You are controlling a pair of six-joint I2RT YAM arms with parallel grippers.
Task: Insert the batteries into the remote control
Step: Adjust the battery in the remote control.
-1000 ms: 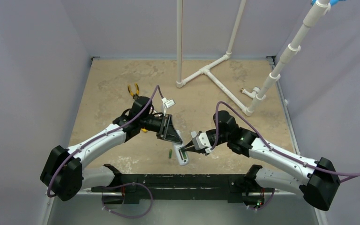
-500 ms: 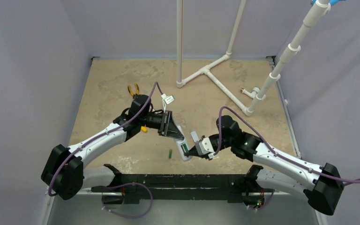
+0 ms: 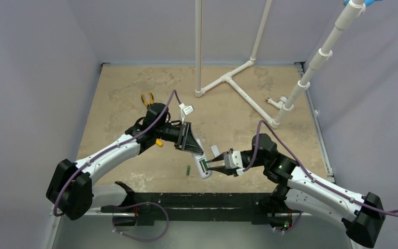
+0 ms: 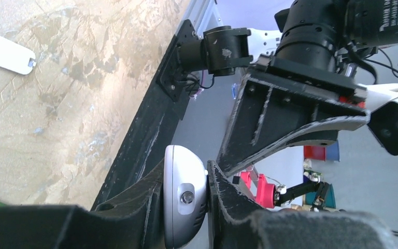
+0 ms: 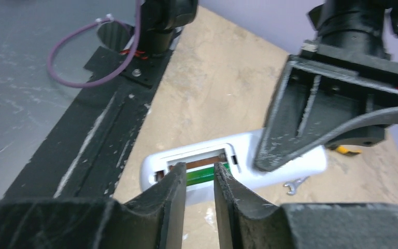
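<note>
While the left jaws clamped the remote control (image 3: 201, 165) by the table's (image 3: 124, 98) front edge, the right jaws, on a low outstretched arm (image 3: 311, 181), stood slightly parted at its loaded battery (image 5: 203, 176).

The remote control (image 3: 203, 170) was boxed in. The left gripper (image 3: 196, 150) clamped its far end and the right gripper (image 3: 211, 167) crowded its near, uncovered bay, with barely a gap between them. White pipes (image 3: 249, 98) barred the far right of the tabletop (image 3: 119, 104). The near left offered room, apart from one loose battery (image 3: 188, 169).
</note>
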